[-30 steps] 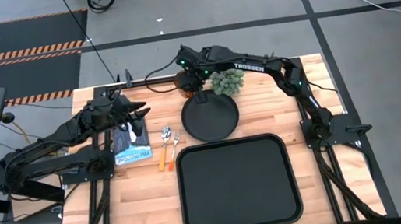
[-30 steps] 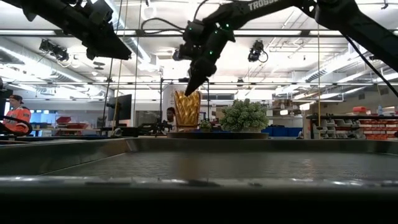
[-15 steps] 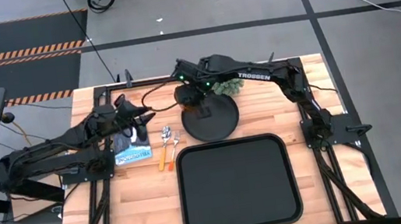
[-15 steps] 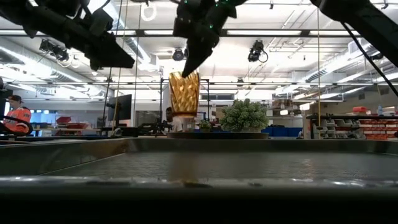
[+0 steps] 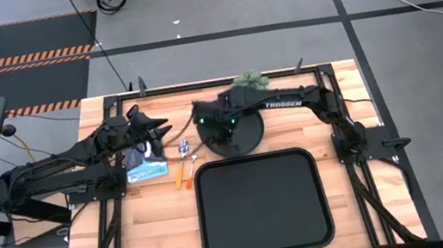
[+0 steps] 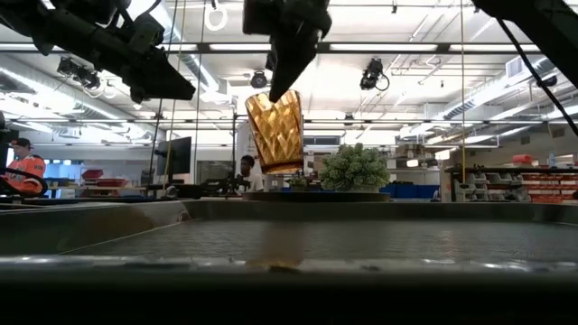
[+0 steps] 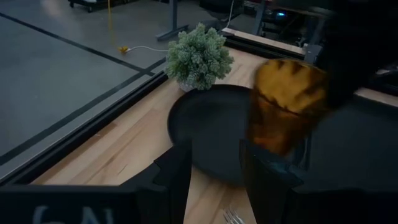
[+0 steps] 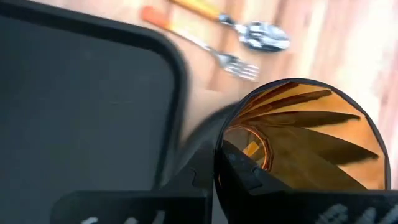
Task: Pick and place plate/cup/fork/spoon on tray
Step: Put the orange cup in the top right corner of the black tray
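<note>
High view: the right gripper reaches across the round plate near the middle of the tabletop; the cup itself is hidden under the arm here. The tray lies bare along the tabletop's near edge, just clear of the plate's rim. The spoon and fork lie side by side off the tray's far left corner, beside a blue packet. The left gripper hovers above that packet, fingers apart, holding nothing. A green plant stands at the far edge. Low view: the cup hangs in the air, lifted clear of the plate and gripped at its rim from above. Left wrist view: the cup hangs over the plate's right side, the plant off to its left. Right wrist view: one finger sits inside the cup, clamping its wall; tray corner, fork and spoon lie below.
</note>
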`<state>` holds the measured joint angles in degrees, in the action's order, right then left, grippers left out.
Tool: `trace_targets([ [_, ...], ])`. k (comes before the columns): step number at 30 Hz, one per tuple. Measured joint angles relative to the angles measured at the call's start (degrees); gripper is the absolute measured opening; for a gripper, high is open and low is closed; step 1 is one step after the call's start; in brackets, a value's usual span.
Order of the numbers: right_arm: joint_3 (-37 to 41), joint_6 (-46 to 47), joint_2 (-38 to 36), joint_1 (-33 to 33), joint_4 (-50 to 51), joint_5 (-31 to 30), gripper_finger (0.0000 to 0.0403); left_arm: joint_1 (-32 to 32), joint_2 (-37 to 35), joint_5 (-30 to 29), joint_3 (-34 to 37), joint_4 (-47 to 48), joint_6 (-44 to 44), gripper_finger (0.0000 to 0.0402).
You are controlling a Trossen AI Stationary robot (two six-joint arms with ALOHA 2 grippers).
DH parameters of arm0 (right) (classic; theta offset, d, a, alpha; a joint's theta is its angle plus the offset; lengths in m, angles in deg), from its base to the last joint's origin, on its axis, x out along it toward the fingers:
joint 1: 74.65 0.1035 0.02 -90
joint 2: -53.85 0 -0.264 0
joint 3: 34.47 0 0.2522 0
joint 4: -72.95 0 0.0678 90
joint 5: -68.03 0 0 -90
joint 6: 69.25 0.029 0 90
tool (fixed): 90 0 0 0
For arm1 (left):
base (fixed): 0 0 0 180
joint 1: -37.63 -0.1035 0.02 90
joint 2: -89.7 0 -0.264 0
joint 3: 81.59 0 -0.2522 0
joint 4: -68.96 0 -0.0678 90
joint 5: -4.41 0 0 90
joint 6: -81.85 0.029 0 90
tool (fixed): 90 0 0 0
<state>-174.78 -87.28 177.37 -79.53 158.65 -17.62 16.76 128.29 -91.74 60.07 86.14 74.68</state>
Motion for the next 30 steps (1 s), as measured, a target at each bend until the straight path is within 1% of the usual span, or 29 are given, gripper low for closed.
trace_targets([
  [5, 0.0, 2.2, 0.0, 4.3, 0.8, -0.2, 0.0014, 0.0, 0.0, 0.0, 0.0, 0.2, 0.0, 0.0142],
  [9, 0.3, 4.5, 0.0, 7.9, 1.2, -3.1, 0.0014, 0.0, 0.0, 0.0, 0.0, 0.3, 0.1, 0.0142],
  [12, 3.5, 7.3, -1.8, 10.1, 0.3, -3.3, 0.0014, 0.0, 0.0, 0.0, 0.0, 0.4, 0.3, 0.0142],
  [17, 12.6, 11.5, -6.9, 14.0, -3.9, -7.4, 0.0014, 0.0, 0.0, 0.0, 0.0, 0.4, 0.3, 0.0142],
  [22, 25.0, 16.9, -15.5, 16.8, -12.0, -8.1, 0.0014, 0.0, 0.0, 0.0, 0.0, 0.3, 0.3, 0.0142],
  [25, 33.6, 21.4, -21.1, 18.3, -16.2, -10.0, 0.0014, 0.0, 0.0, 0.0, 0.0, 0.3, 0.2, 0.0142],
  [30, 46.3, 31.2, -29.3, 21.2, -19.2, -13.4, 0.0014, 0.0, 0.0, 0.0, 0.0, 0.3, -0.1, 0.0142],
])
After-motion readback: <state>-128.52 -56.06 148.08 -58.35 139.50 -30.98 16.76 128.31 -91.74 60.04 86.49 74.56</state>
